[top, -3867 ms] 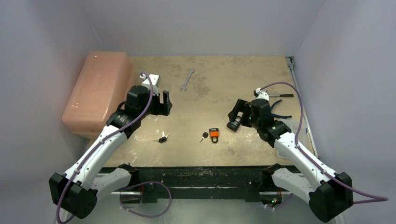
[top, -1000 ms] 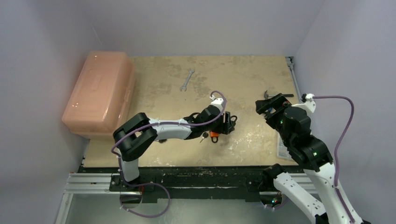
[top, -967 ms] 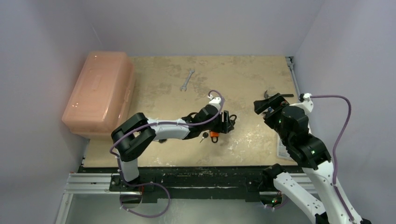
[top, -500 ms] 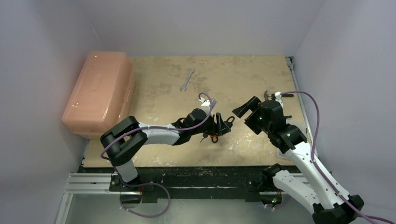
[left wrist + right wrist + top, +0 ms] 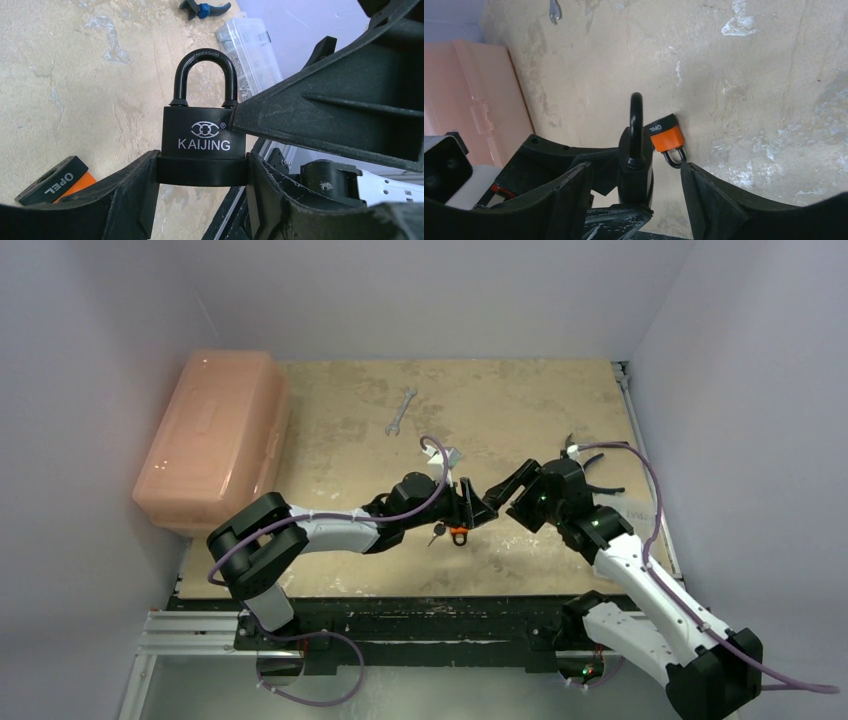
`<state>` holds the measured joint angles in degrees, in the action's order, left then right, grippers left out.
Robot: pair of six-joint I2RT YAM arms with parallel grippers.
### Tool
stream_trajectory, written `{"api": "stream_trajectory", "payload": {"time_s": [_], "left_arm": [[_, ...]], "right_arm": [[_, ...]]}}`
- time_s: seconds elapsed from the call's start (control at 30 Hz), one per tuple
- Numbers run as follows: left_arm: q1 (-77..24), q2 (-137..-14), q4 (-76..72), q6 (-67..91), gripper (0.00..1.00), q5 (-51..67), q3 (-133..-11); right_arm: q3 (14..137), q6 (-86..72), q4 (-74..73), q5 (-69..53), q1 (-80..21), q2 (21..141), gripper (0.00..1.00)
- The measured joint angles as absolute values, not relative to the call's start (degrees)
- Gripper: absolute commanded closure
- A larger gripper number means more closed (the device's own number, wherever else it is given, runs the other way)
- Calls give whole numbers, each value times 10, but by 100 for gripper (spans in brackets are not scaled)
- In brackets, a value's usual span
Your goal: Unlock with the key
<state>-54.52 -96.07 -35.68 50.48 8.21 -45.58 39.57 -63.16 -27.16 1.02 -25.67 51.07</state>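
Left gripper (image 5: 202, 172) is clamped on the bottom of the black KAIJING padlock (image 5: 202, 132), holding it shackle-up well above the table (image 5: 520, 400). Right gripper (image 5: 635, 167) is spread open with a finger on each side of that padlock, one right at the body's upper corner. On the table underneath sit a little orange padlock (image 5: 666, 139) and a black-headed key (image 5: 437, 530) beside it.

Black KAIJING padlock (image 5: 202, 145) upright, shackle closed, base clamped between left gripper (image 5: 202, 172) jaws, right gripper finger (image 5: 330, 115) touching its upper right corner, orange OPEL lock (image 5: 55, 181) on the bench (image 5: 75, 75) lower left, clear organiser box (image 5: 250, 50) beyond.
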Motion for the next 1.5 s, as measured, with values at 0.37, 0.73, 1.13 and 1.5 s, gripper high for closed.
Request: {"api": "stream_trajectory", "payload": {"time_s": [0.37, 0.73, 1.13, 1.5], "left_arm": [[-545, -961, -369, 519, 100, 100, -455], [-544, -954, -341, 515, 4, 86, -454], [-550, -722, 17, 371, 3, -65, -564], [-552, -627, 263, 164, 8, -279, -642]], "right_arm": [[389, -626, -220, -2, -257, 542, 66], [388, -607, -213, -14, -255, 572, 100], [618, -470, -335, 15, -257, 799, 100], [802, -348, -399, 57, -256, 1022, 100]]}}
